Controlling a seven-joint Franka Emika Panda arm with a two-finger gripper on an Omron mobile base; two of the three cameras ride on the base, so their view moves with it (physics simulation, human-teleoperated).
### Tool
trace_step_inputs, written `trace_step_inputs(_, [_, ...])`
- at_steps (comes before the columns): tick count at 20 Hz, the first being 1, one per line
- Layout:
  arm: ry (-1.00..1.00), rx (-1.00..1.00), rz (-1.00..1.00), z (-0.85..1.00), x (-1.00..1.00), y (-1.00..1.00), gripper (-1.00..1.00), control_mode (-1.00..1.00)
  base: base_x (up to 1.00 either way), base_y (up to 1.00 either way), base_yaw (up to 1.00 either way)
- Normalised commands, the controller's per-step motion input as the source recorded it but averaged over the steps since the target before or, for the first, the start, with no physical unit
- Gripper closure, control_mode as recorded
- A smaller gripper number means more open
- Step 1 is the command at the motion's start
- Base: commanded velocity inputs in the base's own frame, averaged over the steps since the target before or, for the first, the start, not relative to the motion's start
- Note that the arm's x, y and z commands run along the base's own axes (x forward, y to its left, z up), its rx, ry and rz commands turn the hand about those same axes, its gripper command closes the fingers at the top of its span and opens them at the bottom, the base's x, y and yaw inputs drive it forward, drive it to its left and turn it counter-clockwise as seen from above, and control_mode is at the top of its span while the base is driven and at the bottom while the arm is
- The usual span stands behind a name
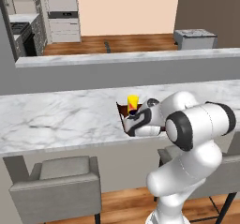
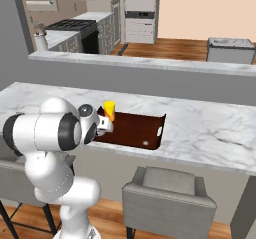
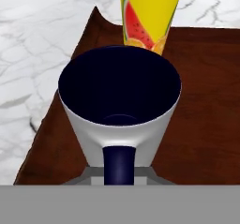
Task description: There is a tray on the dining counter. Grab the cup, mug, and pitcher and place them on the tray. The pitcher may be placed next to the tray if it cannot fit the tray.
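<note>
**kitchen_lurker:** So the mug (image 3: 119,110) is hanging right over the near-left part of the tray (image 3: 197,120), and the end effector (image 3: 119,174) is clamping it by the handle, jaws pinched narrow around it. The yellow cup (image 3: 150,14) is already standing on the tray just behind the mug, looking really close to it from the hand view. That's what's worrying me: if the mug is going down or drifting any further back, it's bumping the cup and probably tipping it, since that tumbler is tall and narrow at the base.

**stool_guy:** Also the mug is sitting near the tray's upturned left end. Landing half on that lip means it's rocking or sliding off onto the surface (image 1: 56,115) once the jaws are letting go.

**kitchen_lurker:** Yep. Count from where I'm standing: one tray, one cup, one mug, one arm.

**stool_guy:** And I'm counting zero pitchers on this stretch of marble. Two grey chairs (image 1: 61,181) tucked under the surface in front of the robot, plus a stove (image 2: 80,33) way back.
</note>
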Motion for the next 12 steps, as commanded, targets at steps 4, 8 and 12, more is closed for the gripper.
trace_step_inputs(4, [0.0, 0.0, 0.0, -0.25, 0.23, 0.0, 1.0, -1.0, 0.0, 0.0, 0.0])
trace_step_inputs(8, [0.0, 0.0, 0.0, -0.09, 0.06, 0.0, 1.0, -1.0, 0.0, 0.0, 0.0])
trace_step_inputs(12, [0.02, 0.0, 0.0, 0.0, 0.0, 0.0, -1.0, -1.0, 0.0, 0.0, 0.0])
